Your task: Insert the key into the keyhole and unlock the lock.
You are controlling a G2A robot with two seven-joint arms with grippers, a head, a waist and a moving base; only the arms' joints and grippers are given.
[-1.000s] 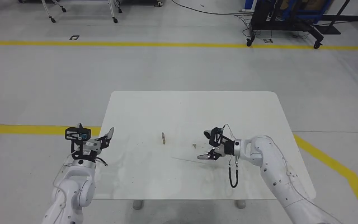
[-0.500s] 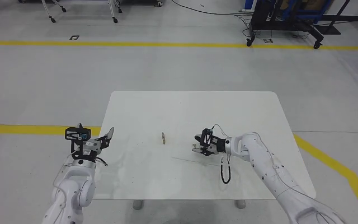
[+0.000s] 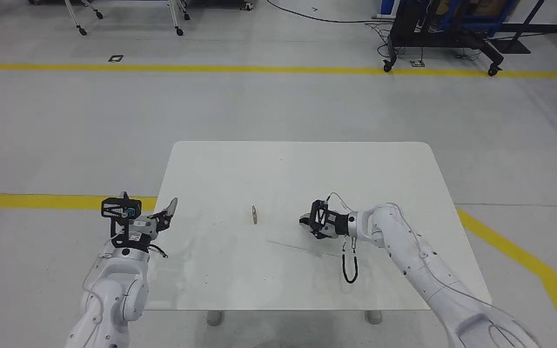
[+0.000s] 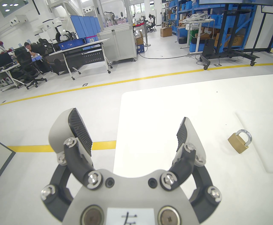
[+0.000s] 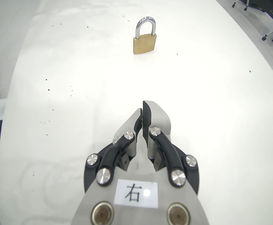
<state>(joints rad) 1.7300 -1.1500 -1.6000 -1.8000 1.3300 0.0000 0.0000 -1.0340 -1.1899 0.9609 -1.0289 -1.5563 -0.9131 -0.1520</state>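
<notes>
Right fingers point(image 5: 154, 116) neared lock point(image 5: 144, 43), pressed together; left fingers point(image 4: 79, 129) spread; white table point(image 3: 348, 165), lined floor point(image 3: 261, 104).

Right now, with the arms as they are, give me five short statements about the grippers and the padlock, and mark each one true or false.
1. The left gripper is open, with nothing between its fingers. True.
2. The right gripper is spread wide. False: its fingers are shut together, low over the table.
3. The brass padlock sits on the white table, between the two grippers. True.
4. The padlock's shackle has swung out of the body. False: both of its legs sit in the brass body.
5. The left gripper touches the padlock. False: it is at the table's left edge, well apart from the padlock.
</notes>
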